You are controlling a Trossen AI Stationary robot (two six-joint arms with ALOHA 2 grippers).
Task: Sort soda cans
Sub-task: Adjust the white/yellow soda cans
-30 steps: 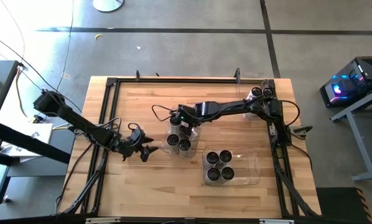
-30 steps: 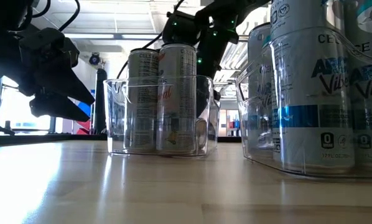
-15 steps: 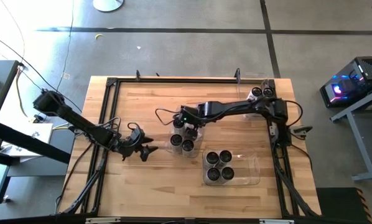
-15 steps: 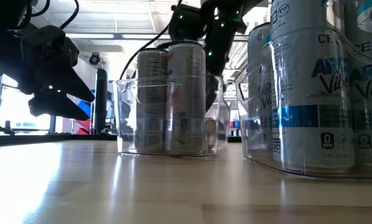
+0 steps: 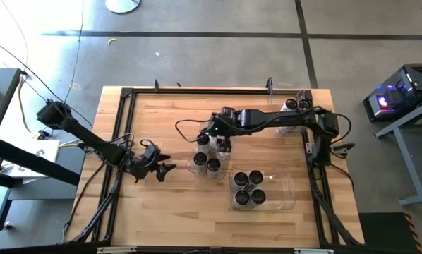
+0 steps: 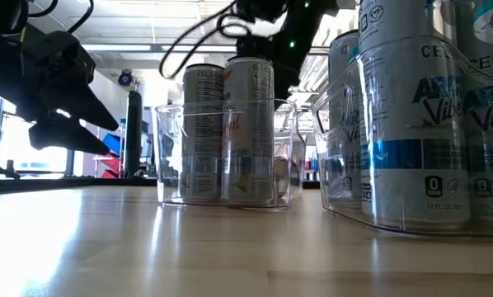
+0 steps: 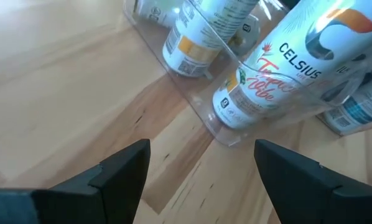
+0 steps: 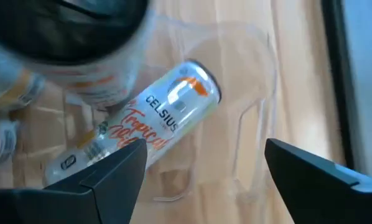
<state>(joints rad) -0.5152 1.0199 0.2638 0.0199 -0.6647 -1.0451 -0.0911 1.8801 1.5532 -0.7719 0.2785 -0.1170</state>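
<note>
Around: we see three clear bins (image 5: 290, 194) on the table (image 5: 161, 204).
Labels: we read "CELSIUS" on cans (image 7: 279, 65).
Count: four cans in the middle bin (image 5: 194, 164), four in the near bin, two at the far corner (image 5: 296, 104).
Left claw (image 5: 167, 168): released, beside the middle bin.
Right claw (image 5: 218, 141): spread, empty, above the middle bin.

The worktop (image 5: 169, 201) is pale wood planking edged by a black metal frame (image 5: 126, 92). Directly on it sit three clear plastic bins: one near the middle (image 5: 208, 161) holding upright soda cans (image 5: 213, 165), a larger one (image 5: 281, 192) toward the front right with four cans (image 5: 249, 188) bunched at its left end, and a third (image 5: 296, 114) at the far right corner with two cans (image 5: 296, 104)
</note>
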